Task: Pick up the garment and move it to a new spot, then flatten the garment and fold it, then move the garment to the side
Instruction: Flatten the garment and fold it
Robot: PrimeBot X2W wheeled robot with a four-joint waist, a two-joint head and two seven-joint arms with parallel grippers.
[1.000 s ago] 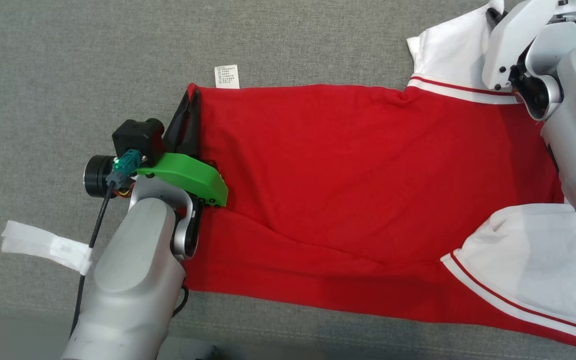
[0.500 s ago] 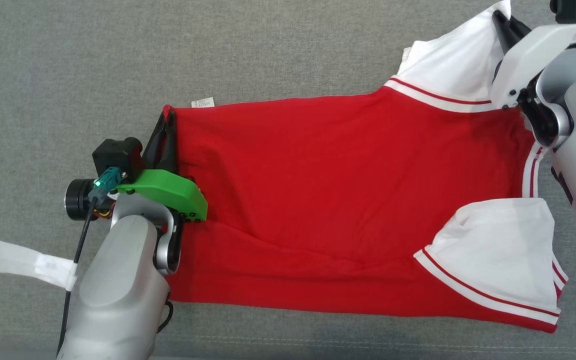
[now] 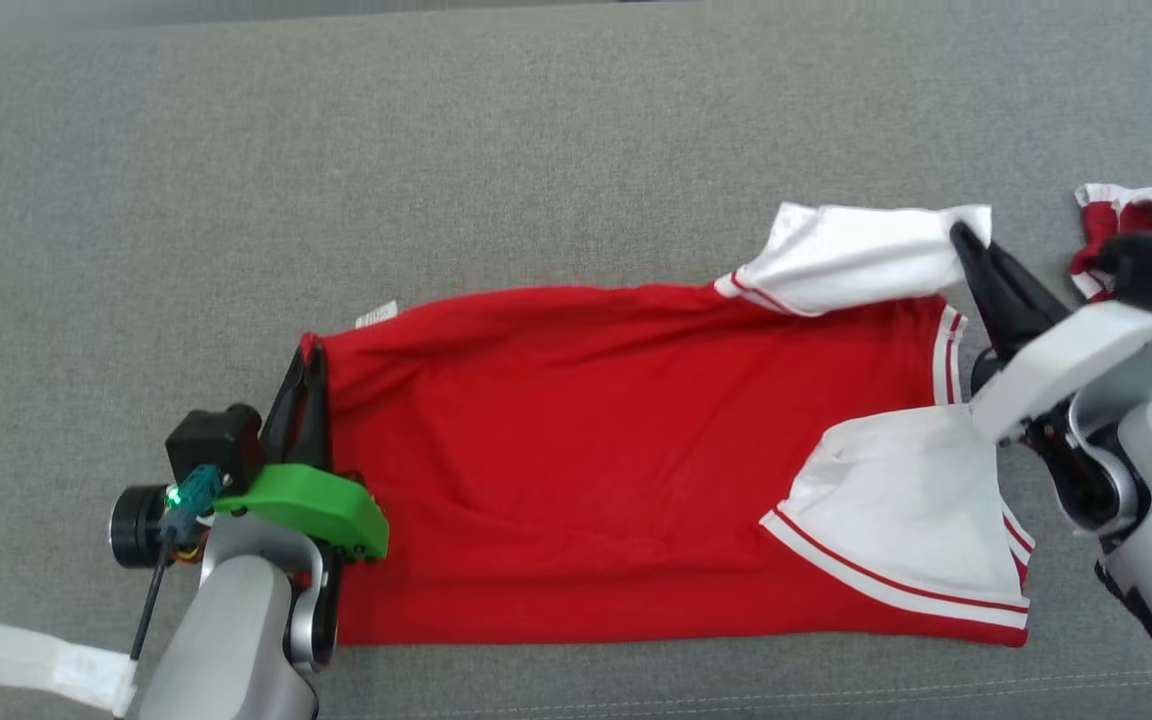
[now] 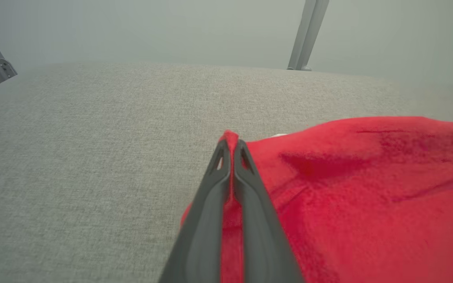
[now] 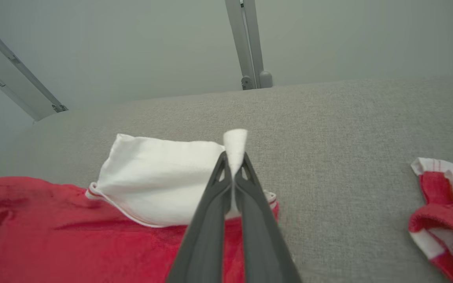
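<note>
A red short-sleeved fabric shirt with white sleeves [image 3: 586, 450] lies spread mid-way across the grey cloth-covered bench [image 3: 536, 150], hem toward 9 o'clock, sleeves toward 3 o'clock; the left fingers [image 3: 306, 375] are pinched tight on its hem corner at 9 o'clock; the right fingers [image 3: 976, 260] are clamped on the far sleeve at 2 o'clock; a crumpled red-and-white garment [image 3: 1136, 205] sits at 3 o'clock.

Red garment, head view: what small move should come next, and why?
Probably draw the far edge nearward to fold the garment in half: the left gripper is shut on its far hem corner, the right gripper on its white sleeve; the rest lies flat.
</note>
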